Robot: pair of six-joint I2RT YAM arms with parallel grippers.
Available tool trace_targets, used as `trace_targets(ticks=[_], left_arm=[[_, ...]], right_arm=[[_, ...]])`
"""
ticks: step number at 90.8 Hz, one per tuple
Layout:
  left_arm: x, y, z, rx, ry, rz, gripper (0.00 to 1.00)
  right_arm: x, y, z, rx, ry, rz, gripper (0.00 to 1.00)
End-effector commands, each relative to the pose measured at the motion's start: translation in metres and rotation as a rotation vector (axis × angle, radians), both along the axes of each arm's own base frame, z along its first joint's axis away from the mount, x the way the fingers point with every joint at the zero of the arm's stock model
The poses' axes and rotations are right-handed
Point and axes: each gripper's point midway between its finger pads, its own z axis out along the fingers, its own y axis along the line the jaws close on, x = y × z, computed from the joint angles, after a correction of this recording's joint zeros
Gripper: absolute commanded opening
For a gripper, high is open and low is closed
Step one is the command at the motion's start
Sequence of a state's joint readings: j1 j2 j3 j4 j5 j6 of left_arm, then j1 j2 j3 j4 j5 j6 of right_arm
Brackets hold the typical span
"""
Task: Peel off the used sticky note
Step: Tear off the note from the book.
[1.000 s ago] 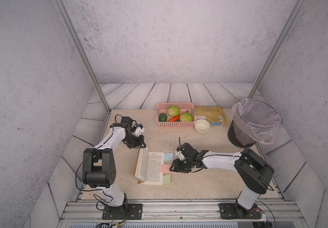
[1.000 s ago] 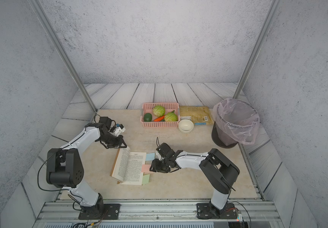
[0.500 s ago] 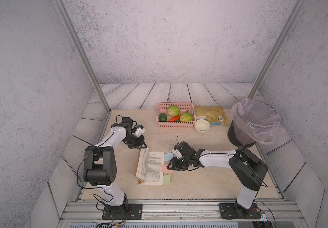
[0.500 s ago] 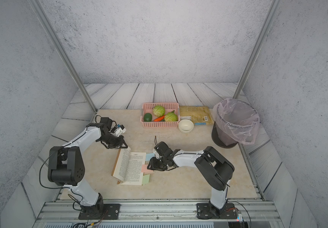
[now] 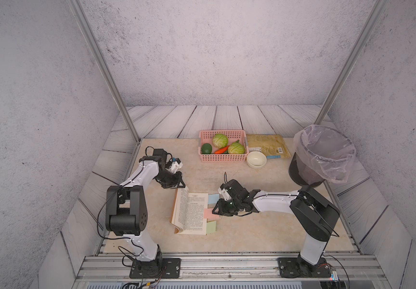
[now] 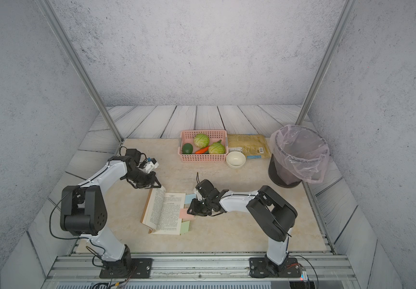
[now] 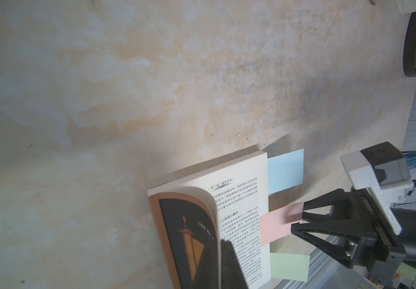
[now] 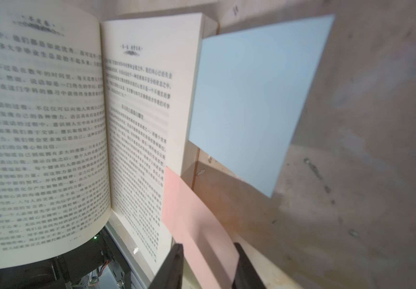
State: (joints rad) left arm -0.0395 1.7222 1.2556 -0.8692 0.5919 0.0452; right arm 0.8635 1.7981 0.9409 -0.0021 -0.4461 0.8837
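An open book (image 5: 192, 212) lies on the table with three sticky notes poking out of its right edge: blue (image 5: 213, 199), pink (image 5: 210, 212) and green (image 5: 211, 227). My right gripper (image 5: 214, 211) is low at that edge. In the right wrist view the pink sticky note (image 8: 192, 220) curves between its two dark fingers (image 8: 177, 262), which stand apart on either side of it, so the gripper (image 8: 210, 265) is open. My left gripper (image 5: 180, 186) is at the book's far corner, shut on a thin raised leaf of the book (image 7: 212, 207).
A pink basket (image 5: 223, 157) of vegetables, a white bowl (image 5: 256, 159) and a flat food packet (image 5: 267, 145) stand at the back. A black bin (image 5: 322, 157) lined with a plastic bag stands at the back right.
My right gripper has slid left toward the book's edge and its jaws have narrowed around the pink note. The left arm has hardly moved.
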Motion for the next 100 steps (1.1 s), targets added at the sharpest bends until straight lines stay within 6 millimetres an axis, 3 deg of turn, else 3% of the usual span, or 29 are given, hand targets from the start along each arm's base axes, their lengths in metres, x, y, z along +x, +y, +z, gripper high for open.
trace_targets(ticks=[1,35,100], left_arm=[[-0.006,0.003,-0.008,-0.005,0.039,-0.001,0.00],[-0.006,0.008,-0.010,-0.001,0.050,0.016,0.00],[-0.004,0.013,-0.007,0.001,0.040,0.031,0.00]], right_arm=[[-0.003,-0.005,-0.003,-0.019,-0.002,-0.011,0.28],[0.004,-0.012,0.002,-0.059,-0.039,-0.029,0.00],[0.008,-0.027,0.023,-0.105,-0.128,-0.027,0.00]])
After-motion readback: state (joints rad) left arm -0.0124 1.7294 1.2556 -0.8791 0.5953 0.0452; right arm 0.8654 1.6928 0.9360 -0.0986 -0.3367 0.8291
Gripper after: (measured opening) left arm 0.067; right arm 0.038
